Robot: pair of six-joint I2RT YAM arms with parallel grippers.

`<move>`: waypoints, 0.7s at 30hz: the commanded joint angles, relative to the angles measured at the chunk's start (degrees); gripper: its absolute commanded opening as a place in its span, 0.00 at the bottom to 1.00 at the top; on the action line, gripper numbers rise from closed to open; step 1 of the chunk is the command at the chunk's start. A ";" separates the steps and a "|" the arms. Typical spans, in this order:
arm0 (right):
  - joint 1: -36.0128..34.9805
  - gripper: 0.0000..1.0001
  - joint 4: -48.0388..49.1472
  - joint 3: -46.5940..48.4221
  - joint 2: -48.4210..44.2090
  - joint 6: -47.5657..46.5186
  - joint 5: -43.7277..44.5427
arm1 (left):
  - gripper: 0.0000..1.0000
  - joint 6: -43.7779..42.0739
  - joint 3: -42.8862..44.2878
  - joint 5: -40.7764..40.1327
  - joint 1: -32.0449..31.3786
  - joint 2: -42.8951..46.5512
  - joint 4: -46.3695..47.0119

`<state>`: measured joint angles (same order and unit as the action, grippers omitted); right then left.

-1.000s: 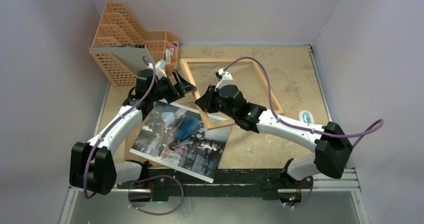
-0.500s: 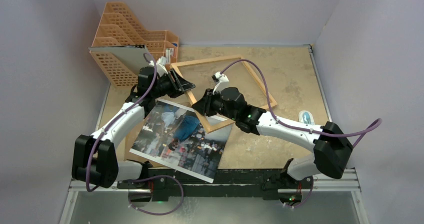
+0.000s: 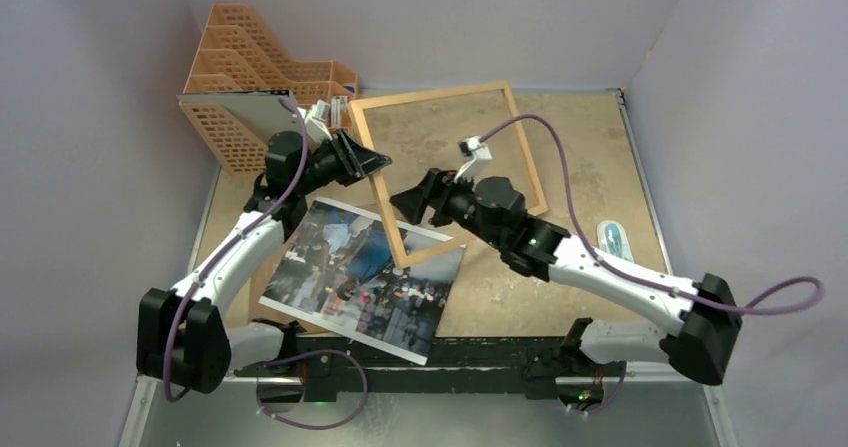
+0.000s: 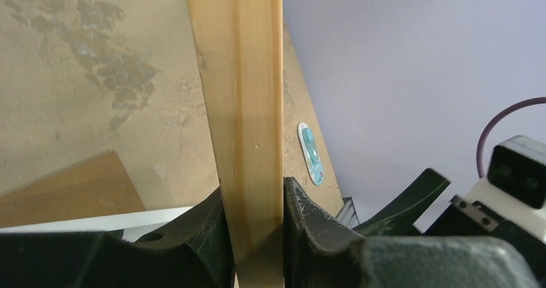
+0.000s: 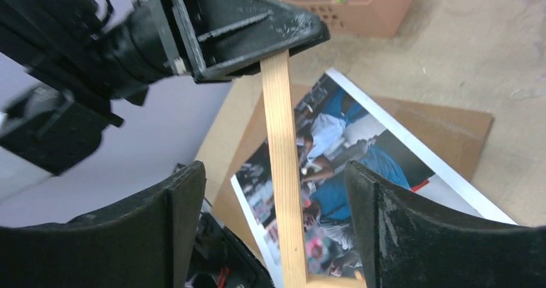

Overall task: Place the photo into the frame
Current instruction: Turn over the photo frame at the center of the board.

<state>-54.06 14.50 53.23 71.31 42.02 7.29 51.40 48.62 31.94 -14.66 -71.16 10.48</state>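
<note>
The thin light-wood frame (image 3: 430, 95) hangs tilted over the table, its lower corner above the photo (image 3: 360, 287). My left gripper (image 3: 374, 160) is shut on the frame's left bar; in the left wrist view the bar (image 4: 238, 75) sits clamped between both fingers of the gripper (image 4: 252, 201). My right gripper (image 3: 410, 203) stands open lower down the same bar. In the right wrist view the bar (image 5: 278, 107) runs between the wide jaws of that gripper (image 5: 273, 172) without touching either. The photo (image 5: 367, 140), a street scene with a blue-shirted person, lies flat below.
A brown backing board (image 3: 262, 285) lies under the photo. The orange file rack (image 3: 250, 87) with a grey sheet stands at the back left, close behind my left gripper. A small blue-and-white item (image 3: 612, 235) lies at the table's right edge.
My left gripper has shut on the frame's left bar. My right gripper has opened, let go of the frame and risen. The frame has swung up and turned.
</note>
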 commanded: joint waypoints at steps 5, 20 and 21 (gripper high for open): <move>3.25 0.86 -12.06 4.38 -11.44 11.41 15.61 | 0.00 -12.86 2.78 -2.73 -1.73 6.70 5.86; 23.02 0.95 -25.65 32.69 2.88 27.77 12.70 | 0.00 -37.57 8.49 -2.64 -4.15 6.63 1.71; 24.41 0.94 -25.10 32.80 3.63 29.44 10.18 | 0.00 -37.87 7.21 -2.67 -4.15 7.13 3.28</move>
<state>-34.06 -9.15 83.40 72.82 62.87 23.22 21.23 58.26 31.07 -18.85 -66.00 6.59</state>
